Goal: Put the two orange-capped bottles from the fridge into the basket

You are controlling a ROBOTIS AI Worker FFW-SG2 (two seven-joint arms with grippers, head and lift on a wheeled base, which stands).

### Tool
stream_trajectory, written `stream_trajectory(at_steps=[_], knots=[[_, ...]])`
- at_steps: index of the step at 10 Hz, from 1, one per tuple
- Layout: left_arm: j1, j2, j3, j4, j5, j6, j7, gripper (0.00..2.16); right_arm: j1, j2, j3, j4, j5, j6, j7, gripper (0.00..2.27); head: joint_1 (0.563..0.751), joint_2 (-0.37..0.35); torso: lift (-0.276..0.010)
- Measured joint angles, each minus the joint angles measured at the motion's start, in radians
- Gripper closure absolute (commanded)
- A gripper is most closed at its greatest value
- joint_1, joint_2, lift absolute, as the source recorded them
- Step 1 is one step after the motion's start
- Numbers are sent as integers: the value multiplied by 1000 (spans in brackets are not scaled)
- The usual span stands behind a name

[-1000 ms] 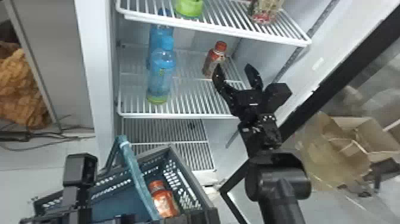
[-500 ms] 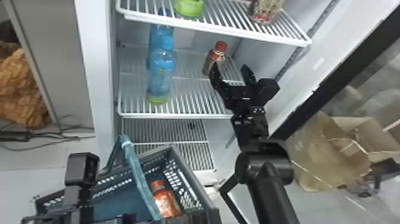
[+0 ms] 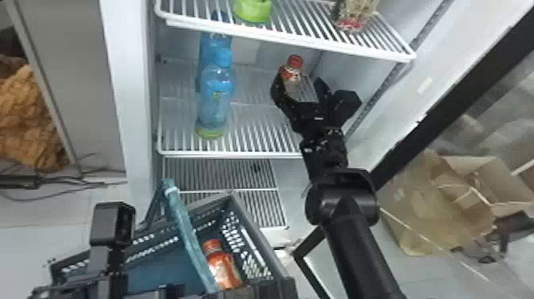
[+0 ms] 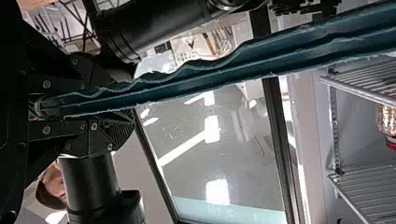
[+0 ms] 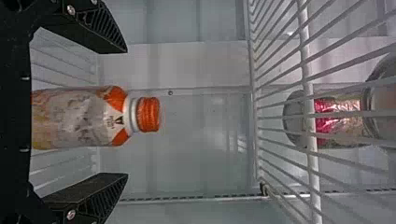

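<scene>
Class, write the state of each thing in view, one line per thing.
Fridge: open
Shelf's orange-capped bottle: upright, capped
Basket's orange-capped bottle: capped
Front blue bottle: upright, capped
Basket: holding one bottle
Basket handle: raised, gripped
Left gripper: closed on the handle
Right gripper: open, fingers around the shelf's bottle

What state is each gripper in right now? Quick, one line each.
Left gripper: closed on the long blue-green plastic basket handle.
Right gripper: open, holding nothing; the upright orange-capped bottle stands between its jaws, untouched.
</scene>
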Motion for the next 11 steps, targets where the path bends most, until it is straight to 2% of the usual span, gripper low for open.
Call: stream_trajectory(at_steps=[8,9,11], knots=[[-10,3,-10,8,2,1,0,1168,-147,-23,66,210,0,0,-45,144,695,-350,-235],[-12,3,-11,10,2,1,0,1168,-156,-24,68,225,0,0,-54,245,695,-350,-235],[-13,3,-12,10,4,1,0,1168,-167,-24,69,249,-4,0,-67,693,695,-350,-235]])
